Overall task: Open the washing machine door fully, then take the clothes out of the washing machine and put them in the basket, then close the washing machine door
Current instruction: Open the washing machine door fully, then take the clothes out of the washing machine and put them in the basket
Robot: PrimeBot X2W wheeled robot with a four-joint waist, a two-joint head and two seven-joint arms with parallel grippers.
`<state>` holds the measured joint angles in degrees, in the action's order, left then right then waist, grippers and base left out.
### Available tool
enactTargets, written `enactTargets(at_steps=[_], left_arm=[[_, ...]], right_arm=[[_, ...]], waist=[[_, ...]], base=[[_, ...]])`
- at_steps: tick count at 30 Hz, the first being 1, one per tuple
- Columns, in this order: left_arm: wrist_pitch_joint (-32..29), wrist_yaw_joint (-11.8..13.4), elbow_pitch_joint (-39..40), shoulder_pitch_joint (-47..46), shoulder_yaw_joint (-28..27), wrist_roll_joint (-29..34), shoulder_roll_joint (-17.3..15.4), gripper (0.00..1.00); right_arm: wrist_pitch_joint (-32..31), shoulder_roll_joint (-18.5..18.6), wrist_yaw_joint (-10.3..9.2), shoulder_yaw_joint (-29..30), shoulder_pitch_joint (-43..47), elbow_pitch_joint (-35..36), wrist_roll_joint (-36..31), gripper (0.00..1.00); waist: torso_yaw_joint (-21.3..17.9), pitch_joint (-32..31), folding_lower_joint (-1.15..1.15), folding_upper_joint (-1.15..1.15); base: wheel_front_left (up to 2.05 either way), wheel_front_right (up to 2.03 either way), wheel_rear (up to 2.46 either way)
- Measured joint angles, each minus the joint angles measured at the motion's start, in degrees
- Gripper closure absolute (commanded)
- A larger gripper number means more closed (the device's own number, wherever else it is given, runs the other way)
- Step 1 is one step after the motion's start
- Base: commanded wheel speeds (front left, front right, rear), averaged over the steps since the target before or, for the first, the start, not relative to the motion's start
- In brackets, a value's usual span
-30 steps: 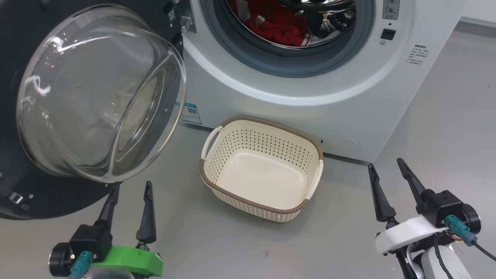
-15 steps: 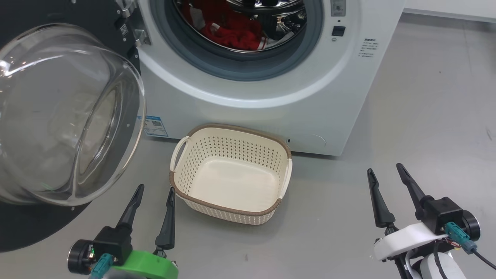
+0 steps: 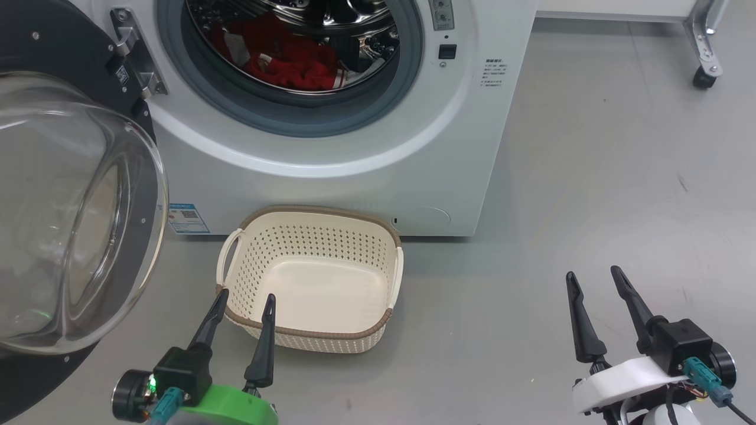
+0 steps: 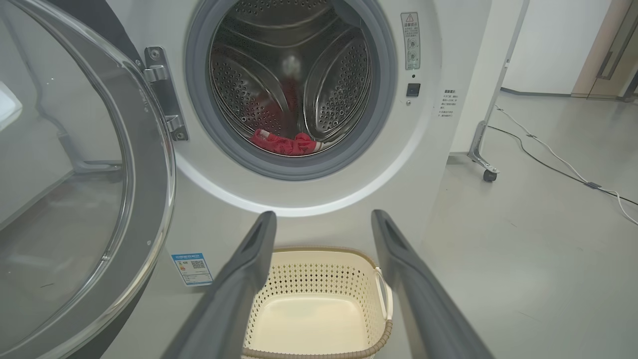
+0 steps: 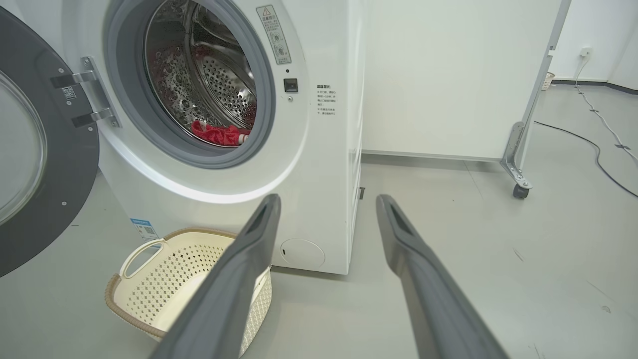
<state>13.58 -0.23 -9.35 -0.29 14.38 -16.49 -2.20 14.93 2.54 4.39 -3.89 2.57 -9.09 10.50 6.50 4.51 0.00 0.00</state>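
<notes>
Head view: washing machine [image 3: 331, 177] stands top centre on grey floor [image 3: 590, 177], drum mouth uncovered; door [image 3: 65, 212] swung out to robot's left on its hinge [image 3: 139, 59], clear glass bowl bulging toward camera w/ black ring frame around it; clothes [image 3: 283, 62], red fabric w/ a bit of white stripe at the right end, lie in the bottom of the drum, behind the grey rubber ring; basket [image 3: 313, 211] sits on floor right in front of the machine, far rim just beside the machine's base, handles at left & right; blue sticker [image 3: 188, 218] low on machine front, btwn door edge & basket's left handle; L hand [image 3: 247, 293] at lower left, fingers spread wide w/ nothing btwn them, tips overlapping basket's near-left corner in this view, can't tell if above it or touching; R hand [image 3: 592, 271] at lower right over floor, well apart from basket & machine, fingers likewise spread, gripping nothing; castor [image 3: 703, 77] of some frame at top right; left wrist view: L hand's two fingers rise either side of the basket & point at the machine front below the drum mouth, clothes a small red heap at drum's lower lip, door glass at left; right wrist view: R hand's fingers point past machine's right front corner, its left finger crossing basket's right side, clothes visible in drum, door's black ring at far left
</notes>
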Motion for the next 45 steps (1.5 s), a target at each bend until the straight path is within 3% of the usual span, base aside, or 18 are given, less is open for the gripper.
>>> enactTargets(at_steps=[45], left_arm=[[-1.58, 2.94, -3.02, -0.15, 2.35, 0.00, -0.20, 0.00]], right_arm=[[0.00, -0.24, -2.09, -1.70, 3.87, 2.23, 1.15, 0.00]], waist=[[-1.52, -3.02, 0.00, 0.00]], base=[[0.02, -0.05, 0.04]])
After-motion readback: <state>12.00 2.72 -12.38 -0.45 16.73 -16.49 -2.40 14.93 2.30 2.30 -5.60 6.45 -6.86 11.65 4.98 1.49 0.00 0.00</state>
